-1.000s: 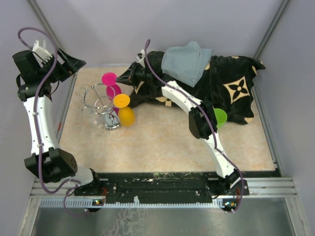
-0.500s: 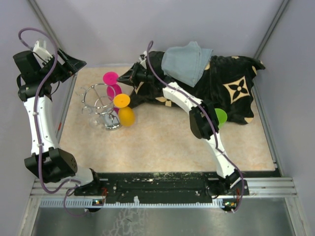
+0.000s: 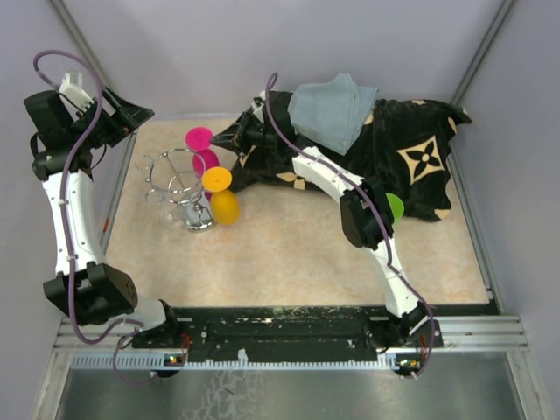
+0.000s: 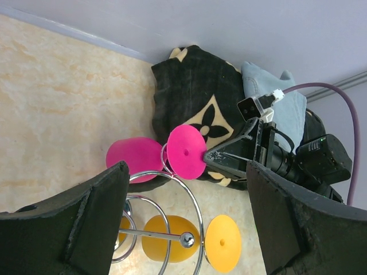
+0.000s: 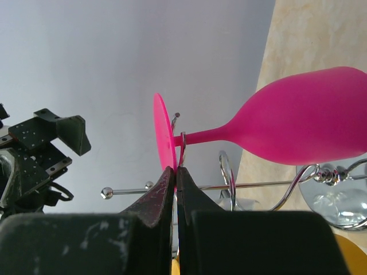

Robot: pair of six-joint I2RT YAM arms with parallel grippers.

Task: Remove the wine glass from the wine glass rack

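Top external shows you a beige marbled tabletop (image 3: 289, 254) boxed by grey walls (image 3: 350, 44). Back left, the pink wine glass (image 5: 298, 134) hangs in the chrome rack (image 3: 199, 219), your right gripper (image 5: 175, 169) pinched on its foot; your left gripper (image 4: 188, 169) gapes wide.

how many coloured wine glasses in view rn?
3. Pink glass hangs on the rack's far side, orange glass on its right side; green glass is on the black cloth, mostly hidden behind the right arm. A clear one may hang on the rack's left, cannot tell.
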